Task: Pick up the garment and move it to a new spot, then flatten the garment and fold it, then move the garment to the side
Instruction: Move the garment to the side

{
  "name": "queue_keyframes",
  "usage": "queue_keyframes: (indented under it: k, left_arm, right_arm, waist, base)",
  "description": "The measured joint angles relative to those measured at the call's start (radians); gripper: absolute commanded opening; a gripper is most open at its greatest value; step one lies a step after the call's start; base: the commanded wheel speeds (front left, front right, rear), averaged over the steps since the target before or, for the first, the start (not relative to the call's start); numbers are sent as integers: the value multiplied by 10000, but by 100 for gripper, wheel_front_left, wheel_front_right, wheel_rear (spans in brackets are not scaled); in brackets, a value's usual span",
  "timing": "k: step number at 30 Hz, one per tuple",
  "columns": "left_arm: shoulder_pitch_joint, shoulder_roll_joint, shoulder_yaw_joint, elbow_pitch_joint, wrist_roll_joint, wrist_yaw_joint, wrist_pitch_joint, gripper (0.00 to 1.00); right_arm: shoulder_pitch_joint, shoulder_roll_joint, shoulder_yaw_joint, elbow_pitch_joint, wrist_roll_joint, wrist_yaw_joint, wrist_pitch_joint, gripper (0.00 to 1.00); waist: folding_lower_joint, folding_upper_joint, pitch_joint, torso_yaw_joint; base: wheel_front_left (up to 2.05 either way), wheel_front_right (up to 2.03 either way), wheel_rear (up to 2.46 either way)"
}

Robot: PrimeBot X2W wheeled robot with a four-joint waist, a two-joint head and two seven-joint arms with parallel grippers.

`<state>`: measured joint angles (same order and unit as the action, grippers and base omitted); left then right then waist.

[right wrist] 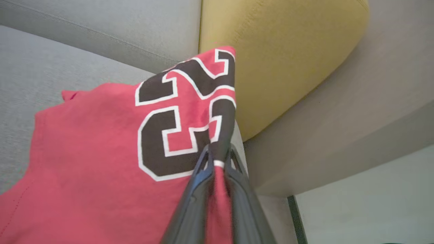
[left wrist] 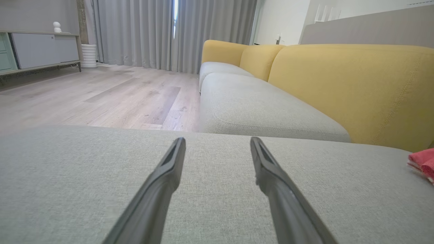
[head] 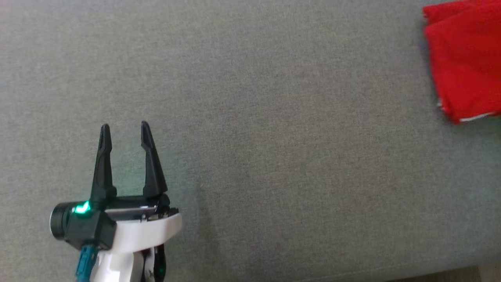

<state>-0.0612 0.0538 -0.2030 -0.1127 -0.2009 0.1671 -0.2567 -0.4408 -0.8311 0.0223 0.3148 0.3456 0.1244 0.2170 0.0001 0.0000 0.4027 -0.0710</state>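
Head view: straight down on grey seat (head: 274, 156), left claw (head: 125, 126) low left. Left wrist view: skims low over same seat, facing floor (left wrist: 101, 95), yellow backrest (left wrist: 356, 88) at right. Right wrist view: close on garment (right wrist: 84, 152); garment shared by all three

Red garment (right wrist: 84, 152), black white-edged digits (right wrist: 151, 145), perhaps 23, grey seat (head: 250, 156), yellow backrest (right wrist: 281, 51)

My left gripper (head: 125, 126) has matt black plastic fingers. The wide grey sofa cushion (head: 274, 156) is coarse woven cloth; the red jersey garment (head: 465, 58) smooth cloth; the rounded yellow backrest (left wrist: 356, 88) stitched fabric; the pale plank floor (left wrist: 101, 95) matt wood.
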Motion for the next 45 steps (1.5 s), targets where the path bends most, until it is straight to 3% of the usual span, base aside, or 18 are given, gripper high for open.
queue_keyframes:
  k: [1, 2, 5, 8, 14, 18, 23, 24, 28, 30, 35, 38, 45]
  left_arm:
    - [-71, -2, -13, 19, 0, -4, 0, 100]
    - [-137, -2, -13, 35, 15, 0, 0, 100]
    - [-338, -10, -13, 31, 161, 15, 0, 100]
    - [-344, -13, -73, 171, 245, -2, -2, 100]
    - [37, -19, -54, 658, 251, -209, -2, 100]
    - [638, -17, -33, 840, 272, -272, 0, 100]
    - [1360, -17, -21, 1166, 278, -441, 0, 100]
    - [1360, -17, -21, 1166, 278, -441, 0, 100]
    - [2250, -12, 81, 1290, 378, -439, 0, 100]
    - [2636, -6, 159, 1287, 405, -443, 0, 100]
    - [2910, 12, 280, 1287, 629, -665, 0, 100]
    - [2939, 13, 372, 1313, 717, -738, 0, 100]
    - [3197, 19, 577, 1266, 811, -880, 0, 100]
  right_arm:
    - [183, -8, -280, -128, -96, 0, 121, 91]
    - [374, 15, -533, -299, -236, 0, 138, 100]
    - [795, 437, -1124, -953, -650, 0, 180, 100]
    - [1179, 1411, -1262, -1530, -974, 0, 178, 100]
    - [2497, 3522, -520, -1601, -1227, 0, -341, 100]
    - [3127, 4788, 161, -1064, -1227, 0, -1513, 100]
    - [3666, 6163, 650, 245, -1492, -2, -3754, 100]
    - [3666, 6163, 650, 245, -1492, -2, -3754, 100]
    - [4294, 7287, 669, 869, -1820, -2, -4589, 100]
    - [4687, 7574, 629, 617, -1971, -2, -4640, 100]
    - [5473, 7774, 69, -1749, -2301, -2, -4681, 100]
    - [6309, 7827, -117, -2512, -2429, -2, -4681, 100]
    - [7503, 7902, 174, -2949, -2587, -2, -4681, 100]
  waist:
    - [0, 0, 70, -11]
    - [0, 0, 122, -13]
    - [1, 0, 116, 34]
    - [-1, 0, -108, 83]
    - [-2, 0, -908, 237]
    - [-3, 0, -1619, 401]
    - [-3, 0, -2627, 691]
    - [-3, 0, -2627, 691]
    - [-4, 0, -3492, 965]
    - [-4, 0, -3866, 1120]
    - [-4, 0, -4531, 1496]
    - [-4, 0, -4819, 1642]
    - [-3, 0, -5033, 1579]
  base:
    - [0, 0, 0]
    - [0, 0, 0]
    - [0, 0, 0]
    - [0, 0, 0]
    - [0, 0, 0]
    - [0, 0, 0]
    - [0, 0, 0]
    - [0, 0, 0]
    - [0, 0, 0]
    - [0, 0, 0]
    - [0, 0, 0]
    - [0, 0, 0]
    - [0, 0, 0]
